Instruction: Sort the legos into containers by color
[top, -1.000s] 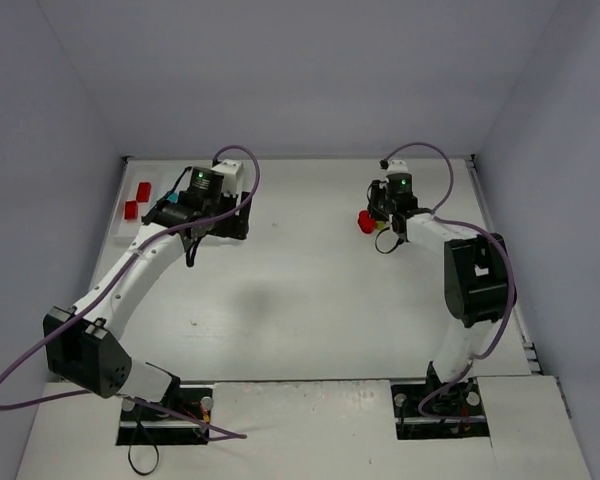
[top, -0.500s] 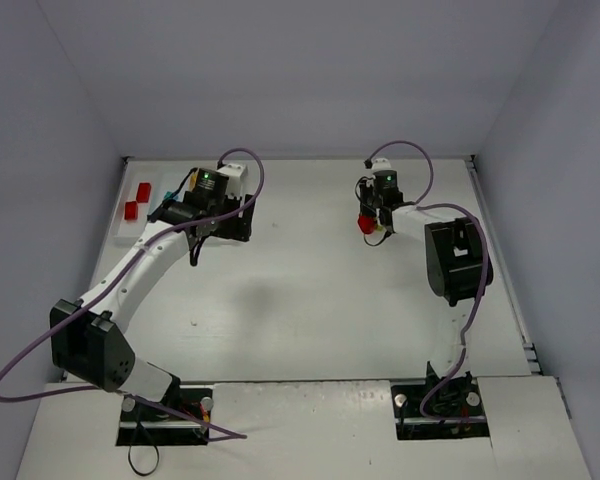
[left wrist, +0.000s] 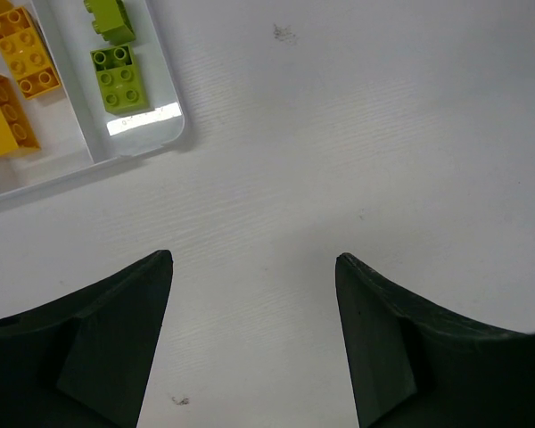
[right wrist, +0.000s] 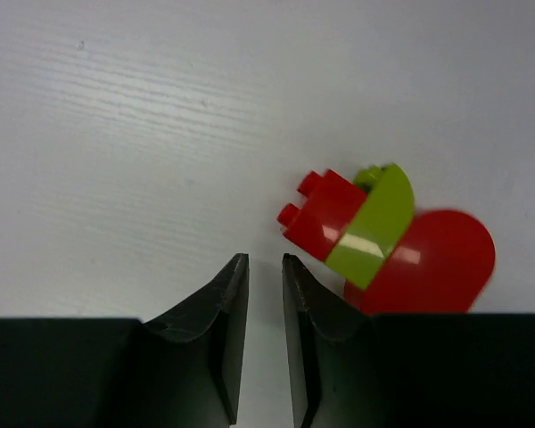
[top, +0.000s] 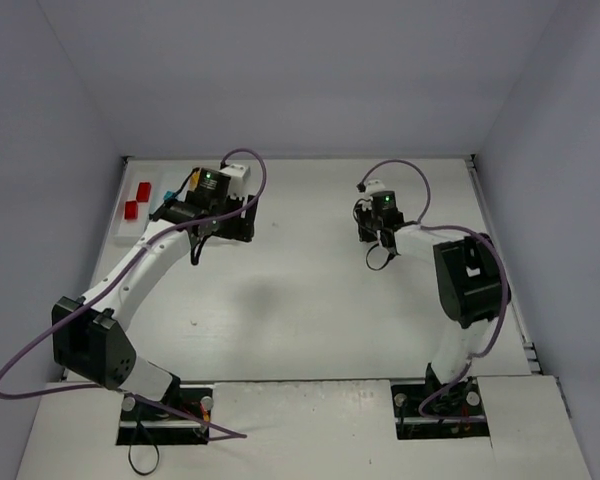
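Observation:
A clump of legos (right wrist: 374, 234), made of a red brick, a lime green curved piece and a red rounded piece, lies on the table just right of my right gripper (right wrist: 265, 259). Its jaws are nearly closed with nothing between them. In the top view the right gripper (top: 372, 228) hides the clump. My left gripper (left wrist: 254, 259) is open and empty over bare table beside the white tray's corner (left wrist: 174, 134). The tray's end compartments hold lime green bricks (left wrist: 120, 78) and yellow bricks (left wrist: 22, 53). In the top view the left gripper (top: 228, 224) is right of the tray (top: 120, 228), with red bricks (top: 144, 190) in it.
A cyan brick (top: 167, 196) shows in the tray beside the left arm. Grey walls enclose the table on the left, back and right. The arm bases (top: 165, 405) sit at the near edge.
The right gripper has shifted over the red clump, which showed at its left before and is now hidden in the top view. The left gripper has edged slightly right.

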